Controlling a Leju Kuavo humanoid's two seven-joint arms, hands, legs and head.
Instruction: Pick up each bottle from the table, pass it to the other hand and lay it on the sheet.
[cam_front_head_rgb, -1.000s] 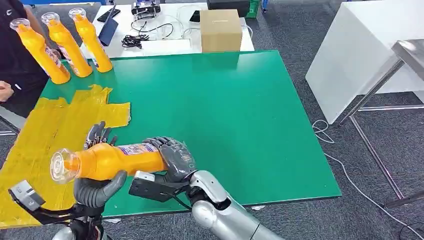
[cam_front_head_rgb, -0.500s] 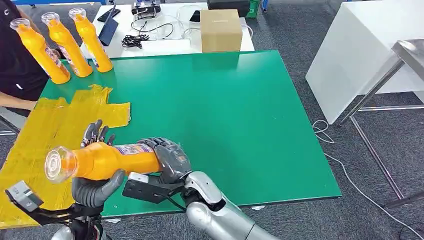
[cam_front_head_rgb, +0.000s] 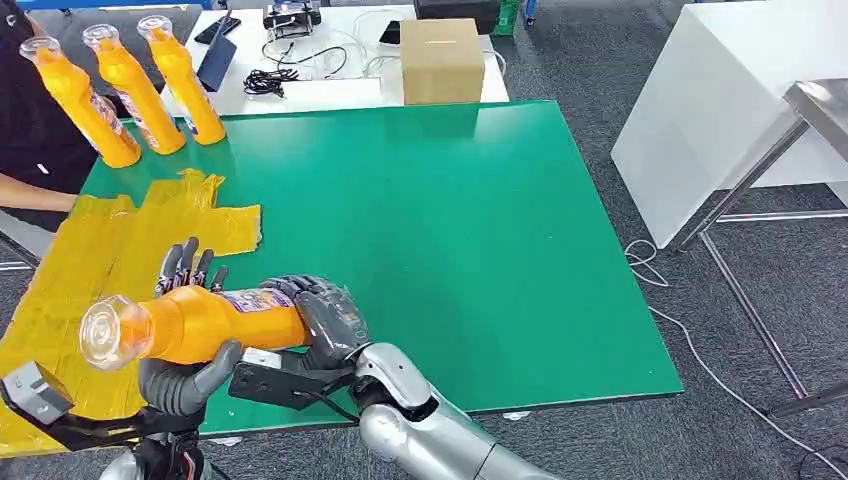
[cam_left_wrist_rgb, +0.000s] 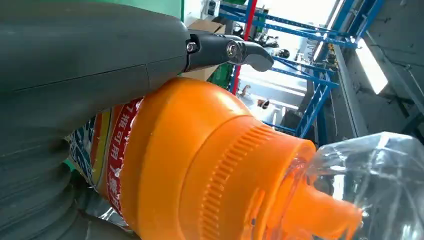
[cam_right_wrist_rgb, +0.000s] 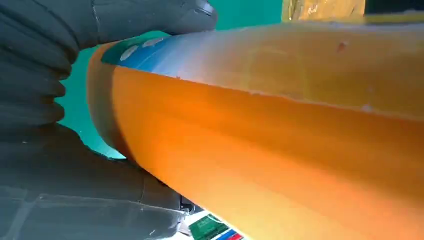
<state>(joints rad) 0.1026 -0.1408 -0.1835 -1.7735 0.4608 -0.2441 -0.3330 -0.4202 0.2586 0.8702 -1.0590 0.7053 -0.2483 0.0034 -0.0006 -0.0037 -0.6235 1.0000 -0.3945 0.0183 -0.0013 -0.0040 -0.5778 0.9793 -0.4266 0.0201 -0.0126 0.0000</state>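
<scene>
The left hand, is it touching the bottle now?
Touching. In the left wrist view the left hand presses on the bottle, no gap between them. In the head view its thumb curls under the bottle, fingers behind, while the right hand holds the base.

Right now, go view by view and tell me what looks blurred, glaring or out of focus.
Head view: evenly lit and sharp. Left wrist view: bright ceiling light glares, and the bottle with its clear cap shows soft edges. Right wrist view: the bottle's side is a smooth, defocused orange blur.

At your twelve o'clock stands a white desk (cam_front_head_rgb: 330, 60) bearing a cardboard box (cam_front_head_rgb: 441, 60); at two o'clock, a white cabinet (cam_front_head_rgb: 700, 110) on grey carpet (cam_front_head_rgb: 600, 60).
</scene>
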